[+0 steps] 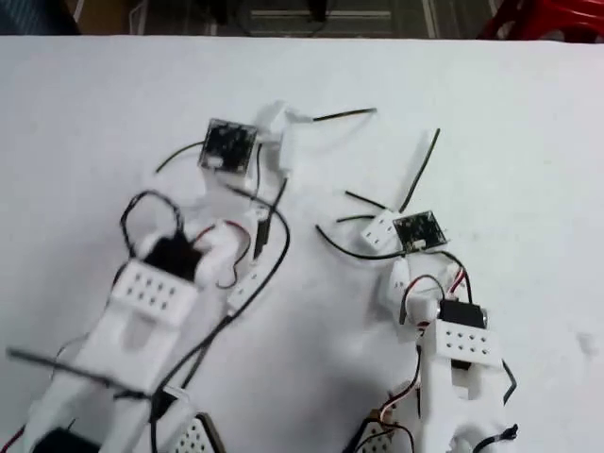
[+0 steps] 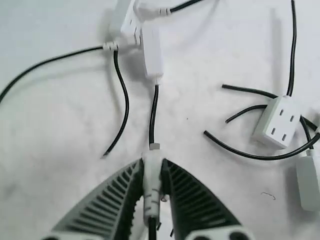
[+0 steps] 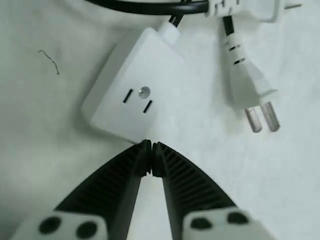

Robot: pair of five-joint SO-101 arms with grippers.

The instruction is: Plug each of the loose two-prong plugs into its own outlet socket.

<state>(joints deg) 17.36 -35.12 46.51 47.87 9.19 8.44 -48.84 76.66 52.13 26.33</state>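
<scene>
**Table**: white top, carrying all items below.

**Left arm** and **right arm**: we log both as white, coming in from the near edge, left and right.

**Far socket cluster**: white blocks at the far middle of the table, with black leads running off left and right. A long white block lies against the cluster's near side, its long axis near to far.

**Socket block**: white and square-edged, flat on the table just beyond the tips of the right gripper. It is close to the tips; we cannot tell whether it touches them. Its upper face carries two short slanted slots and one small round metal spot, and we can read no lettering on it. A cord leaves its far corner.

**Right gripper**: fingers drawn together until the tips all but meet, with nothing between them.

**Loose two-prong plug**: white, lying flat just beside the socket block and apart from the jaws. Its long axis runs roughly parallel to them. The prongs point back toward the arm and the cord end leads away.

**Held plug**: slim and white, pinched between the ribbed pads of the left gripper, which is closed on both its sides. Its long axis lies along the jaws and its cord end points back toward the arm. We cannot see its prongs.

**Black cord**: runs from beneath the held plug to the long white block.

**Thread scrap**: a small dark squiggle on the table beside the socket block.
</scene>
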